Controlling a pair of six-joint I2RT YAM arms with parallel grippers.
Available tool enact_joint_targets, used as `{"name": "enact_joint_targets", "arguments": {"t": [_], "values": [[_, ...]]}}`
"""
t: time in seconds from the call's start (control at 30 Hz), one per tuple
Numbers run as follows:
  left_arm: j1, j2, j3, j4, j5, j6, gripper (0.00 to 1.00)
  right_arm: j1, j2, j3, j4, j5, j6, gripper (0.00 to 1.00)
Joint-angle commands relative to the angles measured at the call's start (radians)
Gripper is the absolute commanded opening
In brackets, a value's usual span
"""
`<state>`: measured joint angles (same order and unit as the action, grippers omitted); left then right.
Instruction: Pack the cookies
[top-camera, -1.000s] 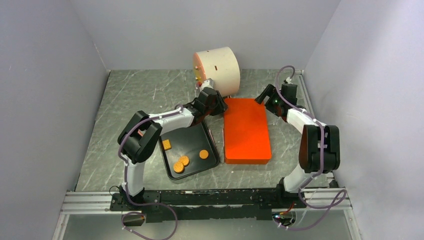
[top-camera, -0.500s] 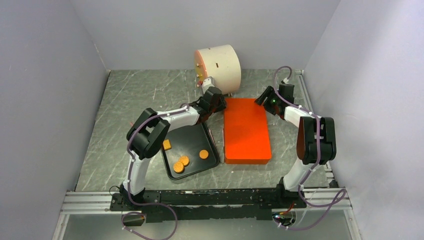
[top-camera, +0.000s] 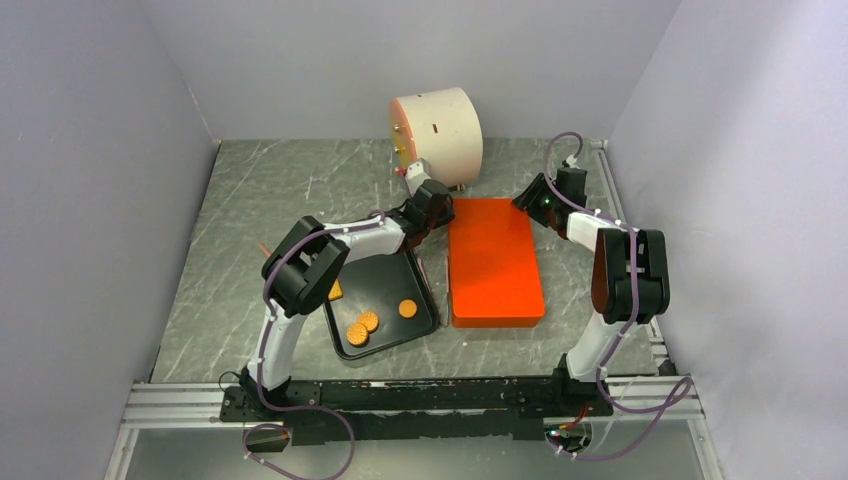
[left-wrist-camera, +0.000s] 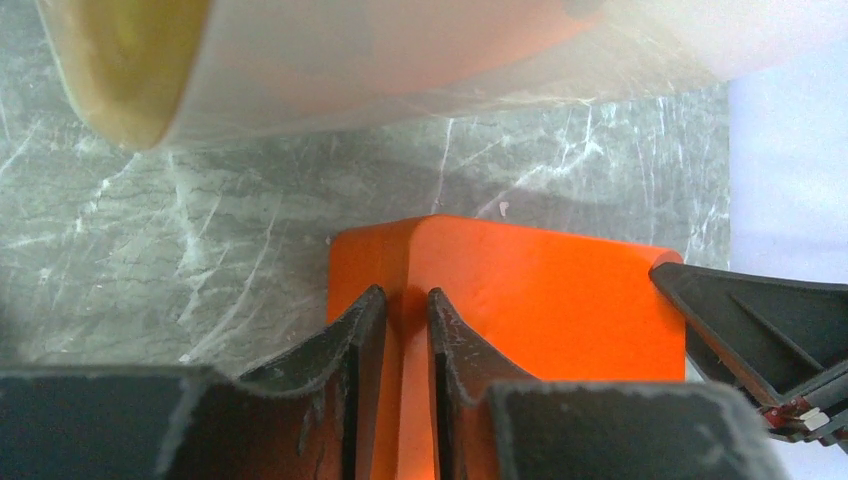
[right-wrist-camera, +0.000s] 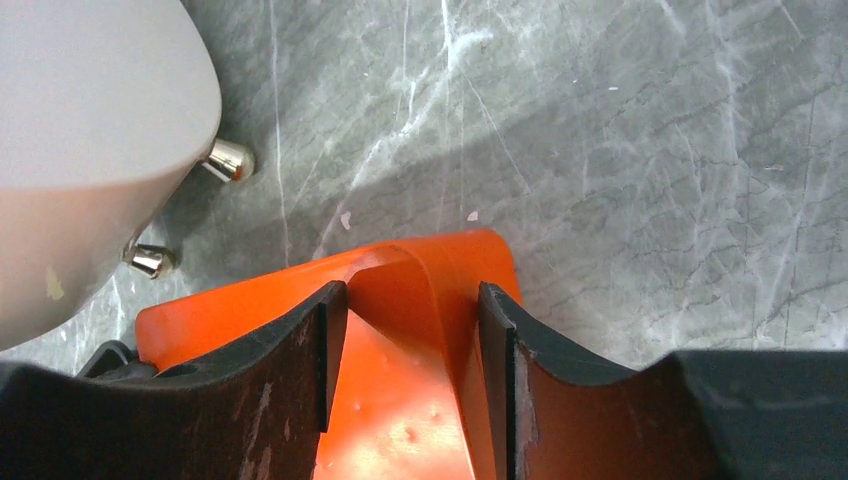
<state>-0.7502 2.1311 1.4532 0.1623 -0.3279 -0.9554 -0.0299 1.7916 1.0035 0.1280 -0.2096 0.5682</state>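
Left gripper (left-wrist-camera: 400, 325) was at the far left corner of the orange box (top-camera: 495, 265). Its fingers (left-wrist-camera: 358, 340) stood narrowly apart, with the box's corner edge filling the gap and touching both; they were still closing on that corner.

Right gripper (right-wrist-camera: 410, 330) was at the far right corner of the same box. Its fingers (right-wrist-camera: 295, 365) stood wider apart, with a curled orange corner strip spanning the gap from one to the other; they were not yet gripping the box corner.

The orange box lay flat on the table (top-camera: 280, 190), long side running near to far, between the two arms.

The cookies (top-camera: 369, 321) lay on a black tray (top-camera: 390, 278), just left of the box and apart from both grippers. Three orange rounds were clear: two touching near the tray's near left corner, one alone toward its right side. An orange square piece (top-camera: 335, 291) sat at the tray's left edge, partly hidden by the left arm.

A white drum (top-camera: 440, 125) lay on its side at the far edge of the table, near the box's far end. Two metal studs (right-wrist-camera: 230, 158) showed on it in the right wrist view.
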Motion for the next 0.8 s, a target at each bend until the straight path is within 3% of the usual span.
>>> {"name": "enact_joint_targets", "arguments": {"t": [0.0, 0.2, 0.3, 0.53, 0.77], "values": [[-0.016, 0.055, -0.042, -0.160, -0.027, -0.010, 0.25, 0.025, 0.051, -0.034, -0.200, 0.142, -0.063, 0.51], [-0.016, 0.028, -0.078, -0.227, -0.037, -0.008, 0.21, 0.062, 0.027, -0.050, -0.237, 0.179, -0.058, 0.51], [-0.015, -0.043, -0.117, -0.184, -0.032, 0.012, 0.23, 0.061, -0.047, -0.056, -0.225, 0.169, -0.057, 0.54], [-0.015, -0.234, -0.125, -0.136, -0.023, 0.084, 0.39, 0.062, -0.216, -0.008, -0.277, 0.198, -0.063, 0.60], [-0.029, -0.386, -0.165, -0.156, 0.102, 0.133, 0.50, 0.062, -0.380, -0.037, -0.370, 0.238, -0.071, 0.63]]}}
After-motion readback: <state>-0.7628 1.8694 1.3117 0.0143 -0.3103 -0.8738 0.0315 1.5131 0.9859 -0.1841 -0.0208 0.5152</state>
